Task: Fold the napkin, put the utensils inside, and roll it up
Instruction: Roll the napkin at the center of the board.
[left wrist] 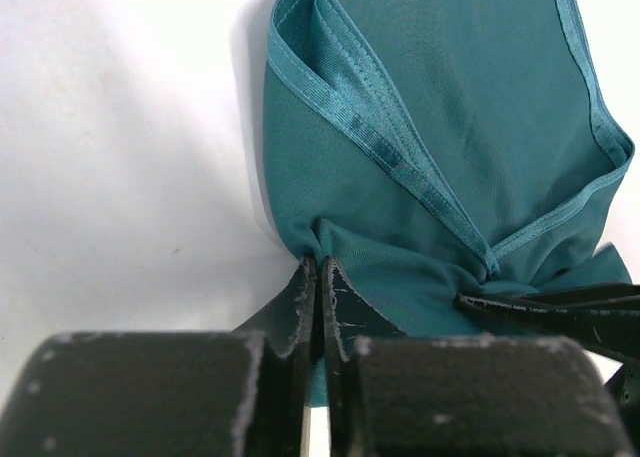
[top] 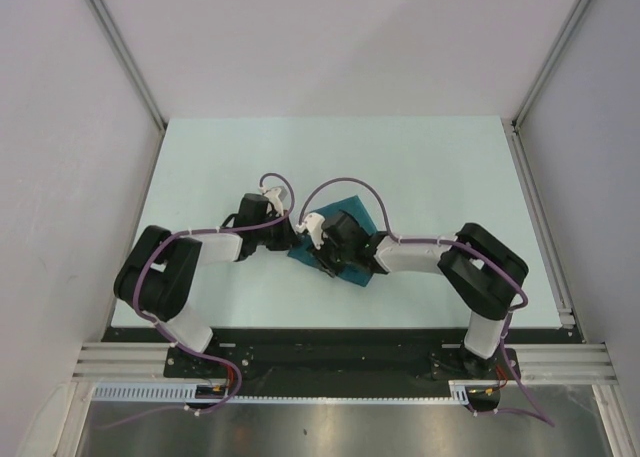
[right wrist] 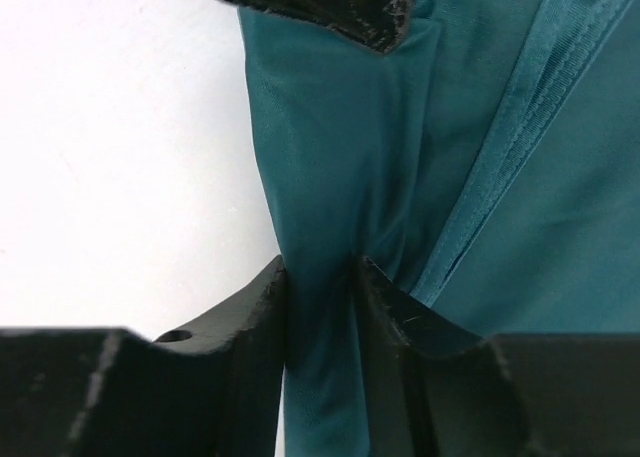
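The dark teal napkin (top: 350,239) lies folded in the middle of the pale table, partly under both wrists. My left gripper (top: 293,239) is shut on the napkin's left edge; in the left wrist view its jaws (left wrist: 320,269) pinch a gathered bit of the cloth (left wrist: 450,127). My right gripper (top: 325,260) is closing on a thicker bunch of the same cloth (right wrist: 350,157), which runs down between its fingers (right wrist: 318,267). The two grippers are close together, and each one's fingertips show in the other's wrist view. The gold fork is not in view.
The pale table (top: 220,167) has grey walls on both sides and a metal rail (top: 540,227) along its right edge. The arm bases stand on the black strip (top: 330,352) at the near edge.
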